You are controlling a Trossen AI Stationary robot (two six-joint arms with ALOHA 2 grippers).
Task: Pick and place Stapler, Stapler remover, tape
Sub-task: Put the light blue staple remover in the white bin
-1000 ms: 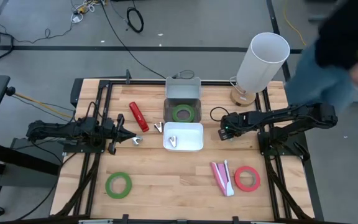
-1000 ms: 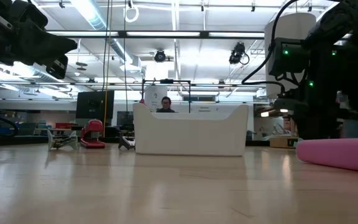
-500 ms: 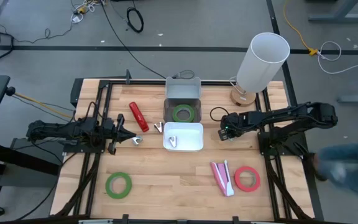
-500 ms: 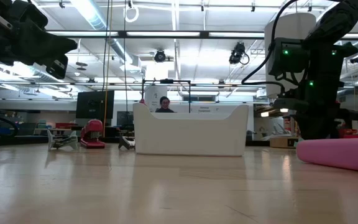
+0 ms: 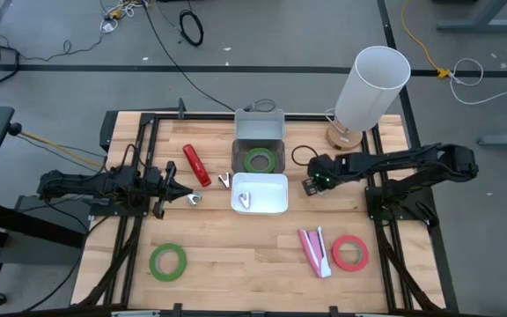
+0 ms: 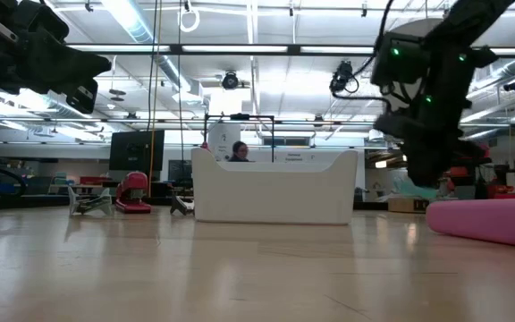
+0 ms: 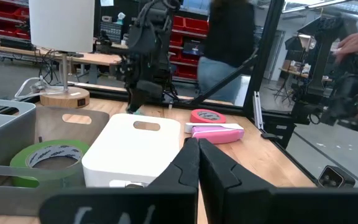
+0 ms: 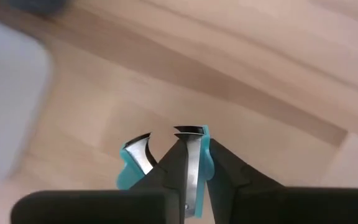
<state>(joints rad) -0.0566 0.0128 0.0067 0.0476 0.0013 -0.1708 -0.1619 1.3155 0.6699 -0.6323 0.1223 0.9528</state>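
Right gripper (image 8: 188,163) clamped on teal staple remover (image 8: 132,163), at 3 o'clock of white bin (image 5: 260,193); left gripper (image 5: 176,191) closed.

In the low view the pink stapler (image 6: 499,221) is cut off by the picture's right edge, and the right arm is smeared by blur. In the right wrist view the teal staple remover (image 8: 166,163) is half hidden behind the right claw (image 8: 188,163) clamped on it, and the white bin (image 8: 8,106) is blurred and cropped at the edge. In the left wrist view a person (image 7: 229,40) beyond the desk is blurred, head cut off by the frame
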